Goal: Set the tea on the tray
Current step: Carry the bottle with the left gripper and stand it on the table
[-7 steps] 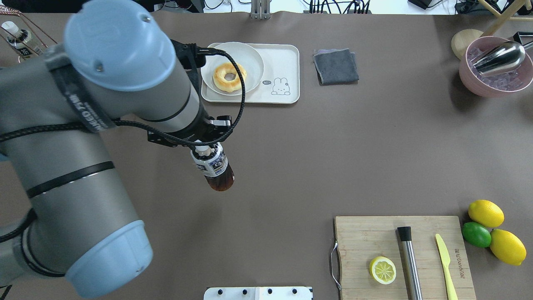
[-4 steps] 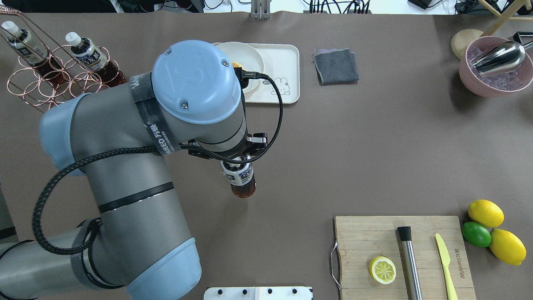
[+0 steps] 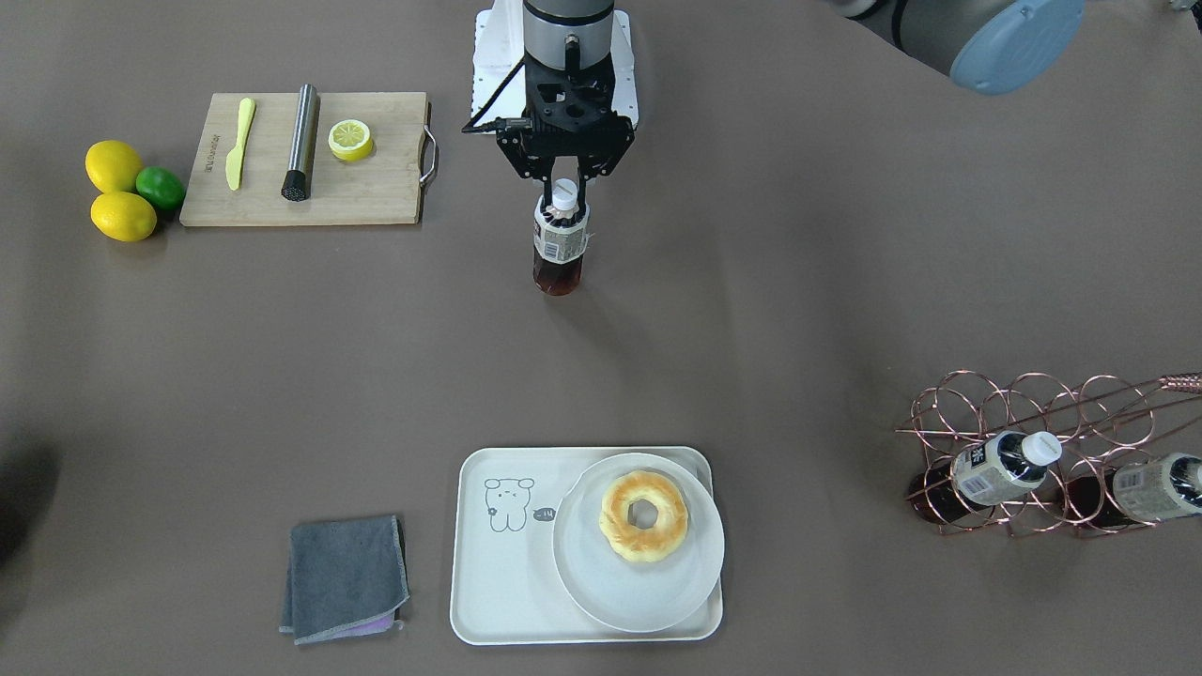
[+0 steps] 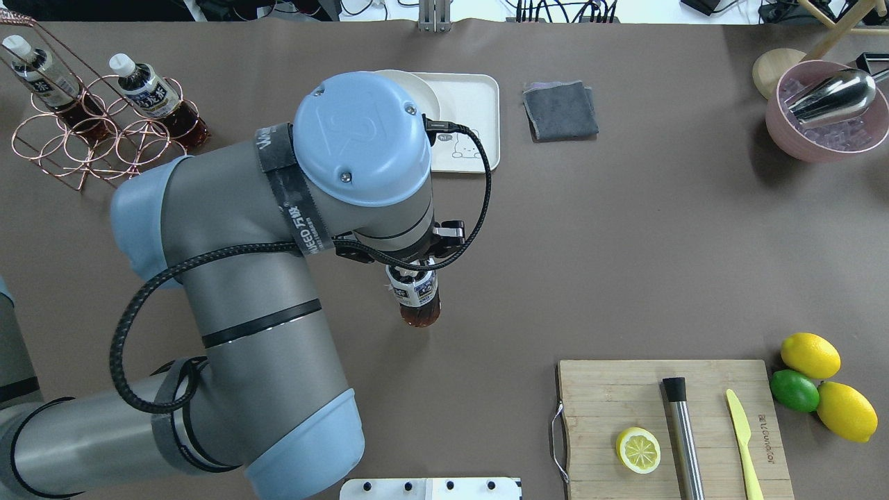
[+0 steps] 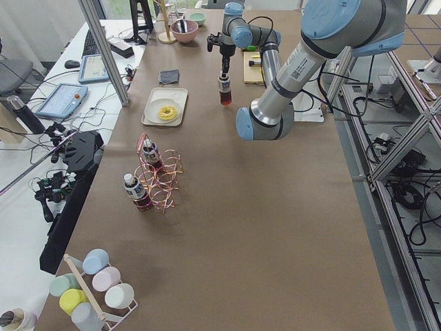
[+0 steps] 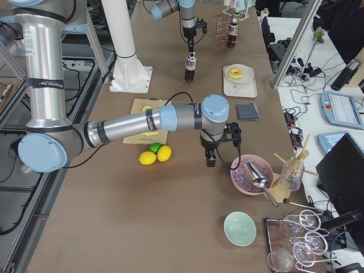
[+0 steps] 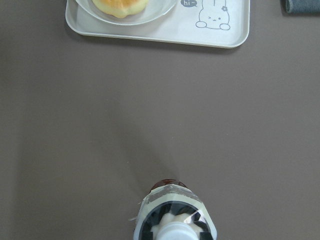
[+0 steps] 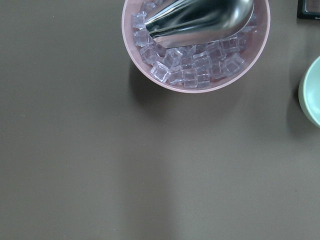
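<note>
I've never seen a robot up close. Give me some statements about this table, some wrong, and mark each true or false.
The left gripper holds a small clear bottle of reddish-brown tea near its white cap. True.
That bottle stands on the cream-white rounded tray. False: it is over bare table, apart from the tray.
A round white plate with a ring doughnut sits on the tray. True.
The copper wire rack holds three bottles. False: it holds two.
</note>
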Available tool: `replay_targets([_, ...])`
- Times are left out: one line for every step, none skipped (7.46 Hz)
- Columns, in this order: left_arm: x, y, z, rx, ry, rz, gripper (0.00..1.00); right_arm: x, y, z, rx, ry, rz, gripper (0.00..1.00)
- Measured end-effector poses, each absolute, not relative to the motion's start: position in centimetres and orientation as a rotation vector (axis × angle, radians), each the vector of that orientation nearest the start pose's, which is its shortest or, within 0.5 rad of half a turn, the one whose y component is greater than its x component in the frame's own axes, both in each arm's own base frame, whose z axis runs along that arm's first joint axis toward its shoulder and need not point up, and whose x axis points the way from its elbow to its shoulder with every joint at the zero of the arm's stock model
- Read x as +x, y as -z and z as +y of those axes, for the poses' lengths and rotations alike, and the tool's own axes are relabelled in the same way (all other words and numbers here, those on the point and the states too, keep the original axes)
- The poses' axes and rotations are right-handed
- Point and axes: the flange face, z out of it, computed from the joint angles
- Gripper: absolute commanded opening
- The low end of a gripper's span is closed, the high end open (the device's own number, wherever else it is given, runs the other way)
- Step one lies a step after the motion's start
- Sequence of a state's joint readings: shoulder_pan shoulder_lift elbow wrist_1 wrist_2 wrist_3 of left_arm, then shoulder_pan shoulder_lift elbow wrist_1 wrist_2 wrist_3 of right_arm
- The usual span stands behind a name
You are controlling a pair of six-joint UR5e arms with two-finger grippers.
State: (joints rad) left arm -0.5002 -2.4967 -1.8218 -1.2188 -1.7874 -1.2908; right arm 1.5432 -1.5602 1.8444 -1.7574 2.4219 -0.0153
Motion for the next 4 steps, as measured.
replay_targets([49.93, -5.11, -40.39, 0.145, 0.128, 0.828, 0.0, 4.5, -53.31, -48.8, 0.086, 0.082, -0.851, 1.0])
replay_targets([49.99, -5.22, -40.51, 0.158, 0.134, 0.823, 0.0, 4.5, -53.29, -48.8, 0.086, 0.081, -0.851, 1.0])
replay_targets([49.97, -5.33, -40.54, 0.164, 0.137, 0.82, 0.0, 4.49, -53.26, -48.78, 0.085, 0.081, -0.852, 1.0])
replay_targets([50.01, -5.57, -40.61, 0.166, 0.139, 0.815, 0.0, 4.49, -53.3, -48.73, 0.084, 0.081, -0.853, 1.0])
